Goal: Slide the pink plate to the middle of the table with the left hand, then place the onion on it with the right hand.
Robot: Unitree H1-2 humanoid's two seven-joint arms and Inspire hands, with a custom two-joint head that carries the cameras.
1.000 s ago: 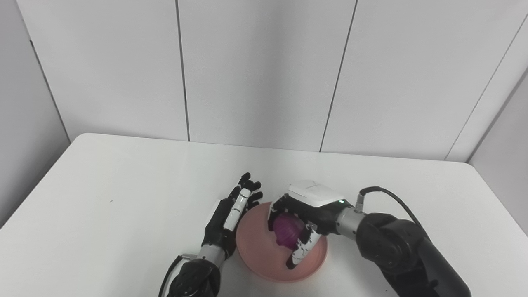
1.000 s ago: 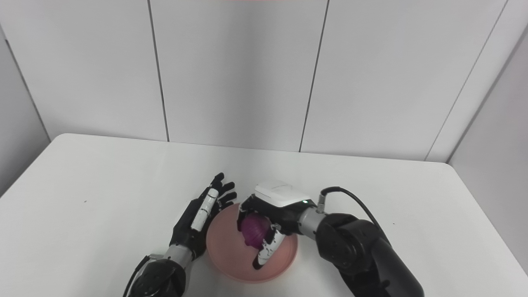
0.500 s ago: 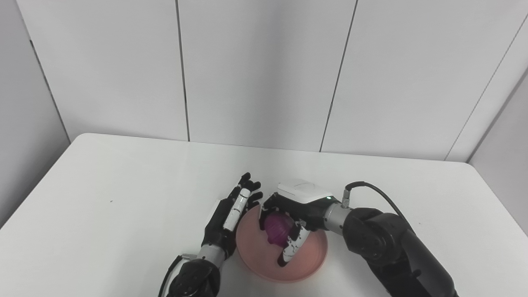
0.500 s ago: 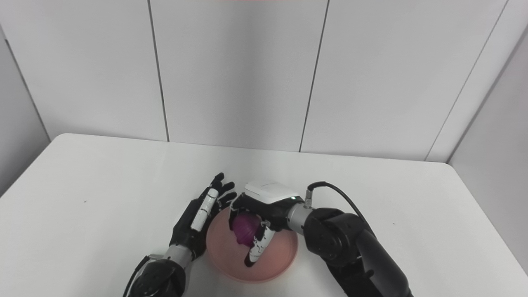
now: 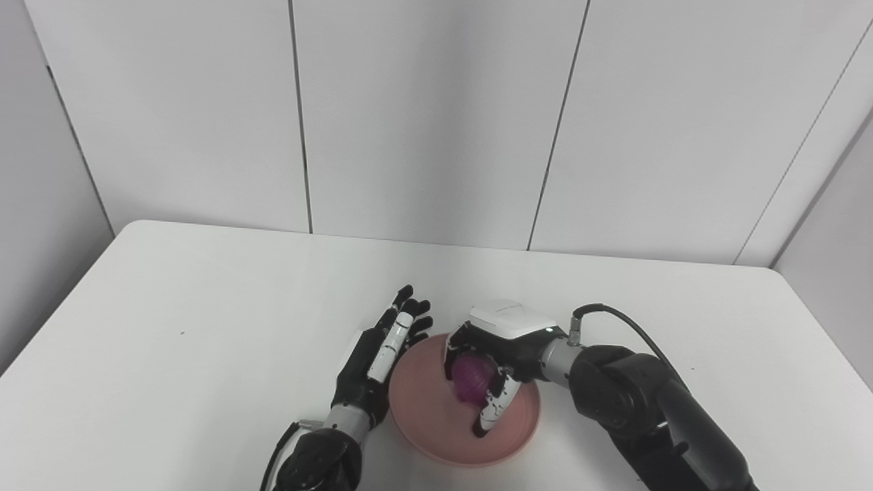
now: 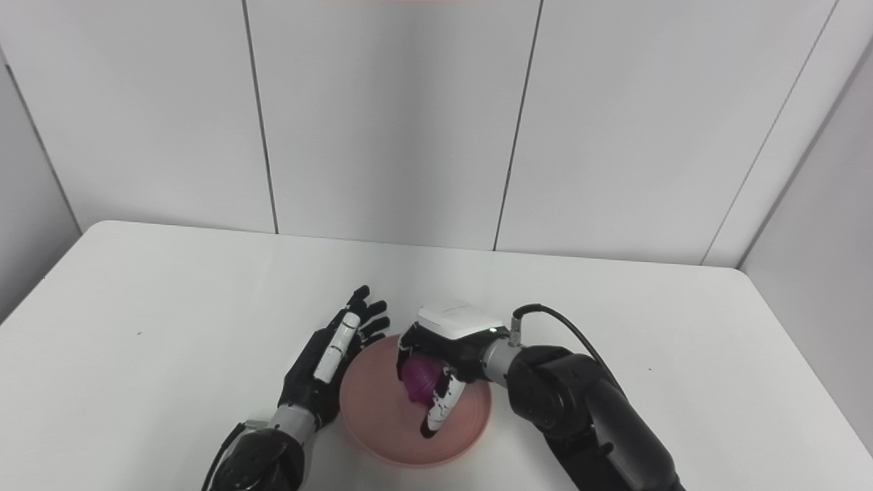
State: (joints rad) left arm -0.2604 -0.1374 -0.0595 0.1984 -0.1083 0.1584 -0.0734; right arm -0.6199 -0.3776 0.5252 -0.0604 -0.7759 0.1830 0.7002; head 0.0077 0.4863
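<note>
right hand (image 5: 492,351) gripping purple onion (image 5: 470,379) over pink plate (image 5: 430,423), left hand (image 5: 378,354) spread beside rim

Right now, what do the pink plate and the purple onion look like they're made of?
Round pink plate: probably matte plastic, given its even colour, thin rim and lack of glare. Purple onion, held in the right robot hand: faint ribs show, but real or plastic is unclear.

The left robot hand (image 5: 377,358) is held on edge with fingers spread and extended forward. The right robot hand (image 5: 492,358) curls palm-down, fingers closed around a held object.
</note>
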